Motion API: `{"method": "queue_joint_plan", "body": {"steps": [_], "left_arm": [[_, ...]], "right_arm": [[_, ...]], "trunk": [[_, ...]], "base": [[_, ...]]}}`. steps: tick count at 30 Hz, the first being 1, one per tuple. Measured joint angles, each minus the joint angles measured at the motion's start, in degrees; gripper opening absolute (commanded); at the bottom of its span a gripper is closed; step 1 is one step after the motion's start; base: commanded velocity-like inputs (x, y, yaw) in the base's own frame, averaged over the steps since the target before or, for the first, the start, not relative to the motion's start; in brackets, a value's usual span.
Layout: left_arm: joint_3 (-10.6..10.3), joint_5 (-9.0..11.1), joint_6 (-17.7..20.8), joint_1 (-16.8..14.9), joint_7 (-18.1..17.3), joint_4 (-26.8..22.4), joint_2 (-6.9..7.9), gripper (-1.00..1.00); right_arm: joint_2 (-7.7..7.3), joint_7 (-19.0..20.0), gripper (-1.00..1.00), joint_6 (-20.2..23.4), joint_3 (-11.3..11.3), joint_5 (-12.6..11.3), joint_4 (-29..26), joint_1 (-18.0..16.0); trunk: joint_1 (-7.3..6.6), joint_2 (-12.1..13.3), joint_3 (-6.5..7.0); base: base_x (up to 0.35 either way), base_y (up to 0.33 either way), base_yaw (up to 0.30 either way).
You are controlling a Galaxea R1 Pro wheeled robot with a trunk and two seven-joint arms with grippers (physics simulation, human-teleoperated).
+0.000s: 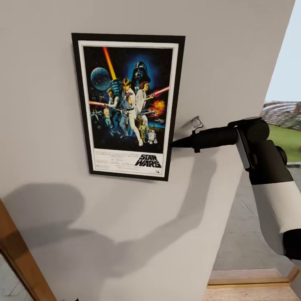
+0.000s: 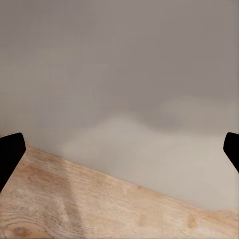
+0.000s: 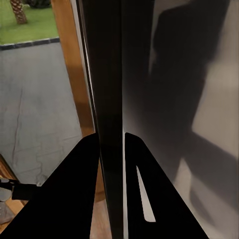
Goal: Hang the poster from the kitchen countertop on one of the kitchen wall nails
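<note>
The framed Star Wars poster [image 1: 127,104] stands upright and flat against the light-grey wall [image 1: 234,50], with its logo at the bottom. My right gripper [image 1: 173,143] reaches in from the right and is shut on the lower part of the poster's right edge. In the right wrist view the thin black frame edge [image 3: 110,89] runs between the two dark fingers [image 3: 74,189] of that gripper [image 3: 111,137]. No wall nail can be made out, and the kitchen countertop is out of view. My left gripper [image 2: 119,149] is open, its fingertips [image 2: 10,152] spread wide toward a bare wall.
A wooden door frame [image 1: 21,255] slants across the lower left. The wall ends at a corner on the right, beyond which lie grey paving [image 1: 246,234] and grass [image 1: 288,138]. A wooden floor strip [image 1: 246,288] runs below, and wooden floor [image 2: 99,209] shows under the left gripper.
</note>
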Motion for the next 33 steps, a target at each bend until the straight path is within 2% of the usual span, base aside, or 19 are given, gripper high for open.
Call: {"method": "queue_joint_plan", "body": {"steps": [24,33], "left_arm": [[0.00,0.00,0.00,0.00,0.00,0.03,0.00,1.00],[0.01,0.00,0.00,0.00,0.02,0.04,0.00,1.00]], "right_arm": [[0.01,0.03,-1.00,0.05,-0.05,-0.24,-0.10,-0.02],[-0.02,-0.12,-1.00,-0.42,0.01,1.29,0.03,-0.04]], "trunk": [[0.00,-0.01,0.01],[0.01,0.02,0.00]], "base": [[0.006,0.043,0.000],[-0.055,0.029,0.000]]}}
